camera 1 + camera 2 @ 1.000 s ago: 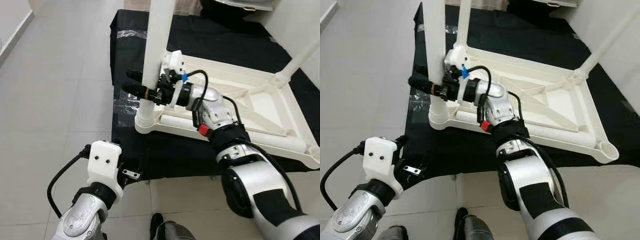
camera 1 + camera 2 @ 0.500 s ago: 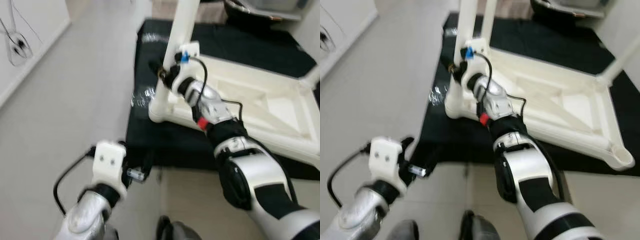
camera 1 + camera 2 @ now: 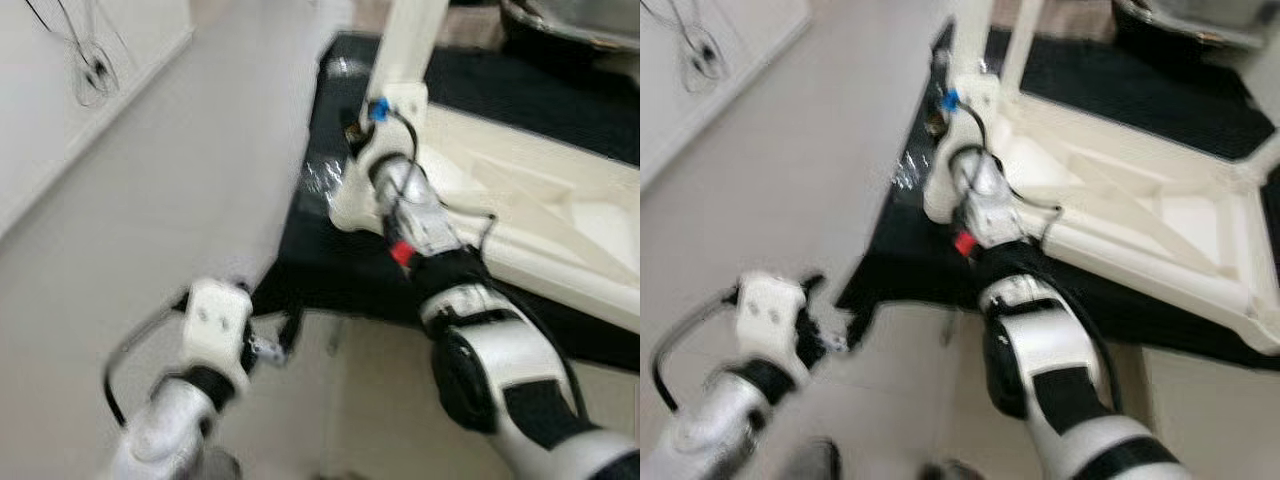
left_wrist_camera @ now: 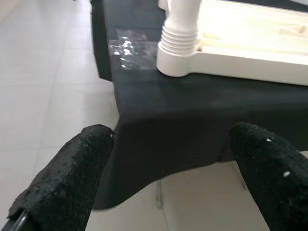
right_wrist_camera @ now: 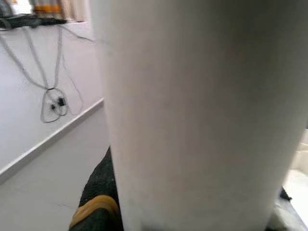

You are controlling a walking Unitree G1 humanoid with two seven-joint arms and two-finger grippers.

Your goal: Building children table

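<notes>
A white children's table lies upside down on a black mat. At its near left corner a white table leg stands upright in its ribbed socket. My right gripper is shut on this leg just above the socket; the wrist view has the leg pressed close, with one black finger beside it. My left gripper hangs open and holds nothing, low over the mat's near left corner, short of the table. The head views are blurred.
Pale tiled floor spreads to the left up to a white wall with hanging cables. A second upright leg stands at the far corner. A dark object lies beyond the table.
The head camera has swung, so the whole scene has shifted right and blurred. My right gripper still holds the leg. The left arm stays low by the mat's corner.
</notes>
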